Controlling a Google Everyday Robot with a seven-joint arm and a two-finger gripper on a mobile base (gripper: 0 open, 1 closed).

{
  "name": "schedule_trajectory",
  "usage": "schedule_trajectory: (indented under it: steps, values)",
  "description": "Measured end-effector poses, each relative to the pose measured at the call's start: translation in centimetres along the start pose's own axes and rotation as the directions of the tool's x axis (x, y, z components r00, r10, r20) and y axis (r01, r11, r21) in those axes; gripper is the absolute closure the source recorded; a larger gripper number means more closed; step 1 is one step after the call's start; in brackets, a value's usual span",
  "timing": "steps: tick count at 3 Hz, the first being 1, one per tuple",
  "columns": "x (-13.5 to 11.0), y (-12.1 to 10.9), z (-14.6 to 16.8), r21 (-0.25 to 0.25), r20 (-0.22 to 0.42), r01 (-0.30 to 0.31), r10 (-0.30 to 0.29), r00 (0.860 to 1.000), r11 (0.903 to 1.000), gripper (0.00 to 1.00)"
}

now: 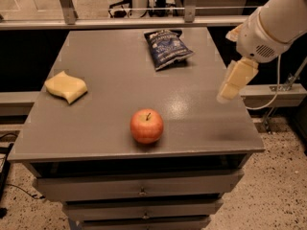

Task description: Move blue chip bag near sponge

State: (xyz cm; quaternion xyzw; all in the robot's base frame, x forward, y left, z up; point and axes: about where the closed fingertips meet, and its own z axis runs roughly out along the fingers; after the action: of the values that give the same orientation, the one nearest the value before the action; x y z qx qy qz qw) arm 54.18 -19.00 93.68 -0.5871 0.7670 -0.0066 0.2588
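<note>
The blue chip bag (168,48) lies flat at the far middle-right of the grey table (105,128), dark navy with white lettering. The pale yellow sponge (66,86) with wavy edges lies at the left side of the table, far from the bag. My gripper (233,82) hangs from the white arm (273,28) over the right edge of the table, to the right of the bag and a little nearer than it, well apart from it and holding nothing that shows.
A red-orange apple (147,126) stands near the table's front edge at the middle. Drawers (139,190) sit under the tabletop. A metal rail (120,22) runs behind the table. A cable (276,87) hangs at the right.
</note>
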Motion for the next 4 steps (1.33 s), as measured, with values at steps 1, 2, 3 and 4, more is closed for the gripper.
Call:
schedule_trajectory:
  steps: [1, 2, 3, 4]
  values:
    - [-1.0, -3.3, 3.1, -0.006, 0.098, -0.047, 0.048, 0.994, 0.9989, 0.0]
    - [-2.2, -5.9, 5.7, -0.028, 0.186, -0.093, 0.096, 0.978, 0.9953, 0.0]
    - [-4.0, -8.2, 8.5, -0.067, 0.279, -0.15, 0.163, 0.946, 0.9865, 0.0]
    - [-6.5, -9.1, 10.6, -0.101, 0.344, -0.177, 0.202, 0.917, 0.9789, 0.0]
